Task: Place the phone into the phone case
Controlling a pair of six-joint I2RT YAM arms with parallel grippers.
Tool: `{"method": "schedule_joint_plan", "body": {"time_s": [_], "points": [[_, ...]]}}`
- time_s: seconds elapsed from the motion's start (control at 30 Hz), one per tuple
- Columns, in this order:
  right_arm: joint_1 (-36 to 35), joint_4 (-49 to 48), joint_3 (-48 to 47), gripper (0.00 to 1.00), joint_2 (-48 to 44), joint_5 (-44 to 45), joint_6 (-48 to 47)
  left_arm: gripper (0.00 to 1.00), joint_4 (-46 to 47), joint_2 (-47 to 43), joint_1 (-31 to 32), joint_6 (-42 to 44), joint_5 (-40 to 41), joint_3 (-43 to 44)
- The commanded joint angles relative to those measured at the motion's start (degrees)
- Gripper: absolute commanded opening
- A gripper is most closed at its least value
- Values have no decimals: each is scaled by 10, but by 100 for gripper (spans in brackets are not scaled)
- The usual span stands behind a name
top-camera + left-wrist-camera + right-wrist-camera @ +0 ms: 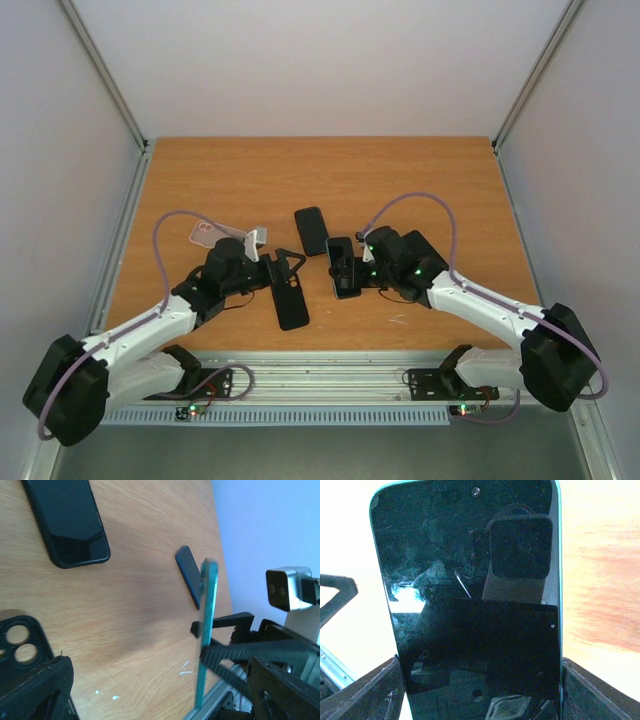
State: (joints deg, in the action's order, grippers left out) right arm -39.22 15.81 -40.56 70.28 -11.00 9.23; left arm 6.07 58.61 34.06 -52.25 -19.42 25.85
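Observation:
My right gripper (346,270) (480,685) is shut on the phone (343,268) (470,590), which has a black screen and a teal edge. Both jaws press on its long sides, and it stands on edge above the table (440,180). From the left wrist it shows edge-on as a thin teal strip (206,630). The black phone case (290,300) lies flat at front centre. Its end with two camera holes (19,645) lies beside my left gripper (288,263) (165,680). That gripper is open and empty, just left of the phone.
A second black phone-shaped slab (312,230) (70,520) lies flat behind the grippers. A pale pink one (205,233) lies at the left, and a dark one (420,245) (187,577) at the right. The metal rail (320,372) runs along the near edge.

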Motion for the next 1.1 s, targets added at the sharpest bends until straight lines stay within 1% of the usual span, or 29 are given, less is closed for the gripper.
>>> {"method": "schedule_joint_plan", "body": {"time_s": [0.0, 0.1, 0.3, 0.37, 0.43, 0.5, 0.67, 0.8, 0.87, 0.97, 1.03, 1.07], "points": [[-44, -53, -22, 49, 16, 36, 27, 95, 121, 38, 17, -17, -24, -6], [-68, -55, -36, 49, 32, 50, 29, 94, 134, 61, 30, -20, -12, -6], [-97, -69, -47, 49, 46, 67, 39, 79, 207, 92, 37, -51, 2, -36], [-102, -76, -49, 49, 50, 67, 44, 73, 220, 104, 39, -55, -1, -40], [-107, -84, -49, 49, 56, 66, 47, 63, 244, 115, 45, -63, -2, -46], [-111, -91, -50, 49, 60, 64, 49, 55, 260, 129, 51, -67, -5, -47], [-118, -105, -51, 49, 69, 54, 48, 43, 306, 156, 55, -76, -16, -50], [-121, -116, -50, 49, 71, 46, 46, 27, 328, 169, 55, -84, -22, -53], [-121, -123, -48, 51, 70, 41, 43, 17, 333, 168, 55, -84, -22, -55], [-121, -134, -39, 57, 63, 35, 40, 6, 331, 159, 54, -78, -22, -60], [-121, -133, -37, 63, 58, 32, 30, 1, 326, 145, 54, -71, -18, -64], [-121, -132, -38, 67, 55, 31, 24, 1, 320, 138, 55, -66, -15, -66]]}}
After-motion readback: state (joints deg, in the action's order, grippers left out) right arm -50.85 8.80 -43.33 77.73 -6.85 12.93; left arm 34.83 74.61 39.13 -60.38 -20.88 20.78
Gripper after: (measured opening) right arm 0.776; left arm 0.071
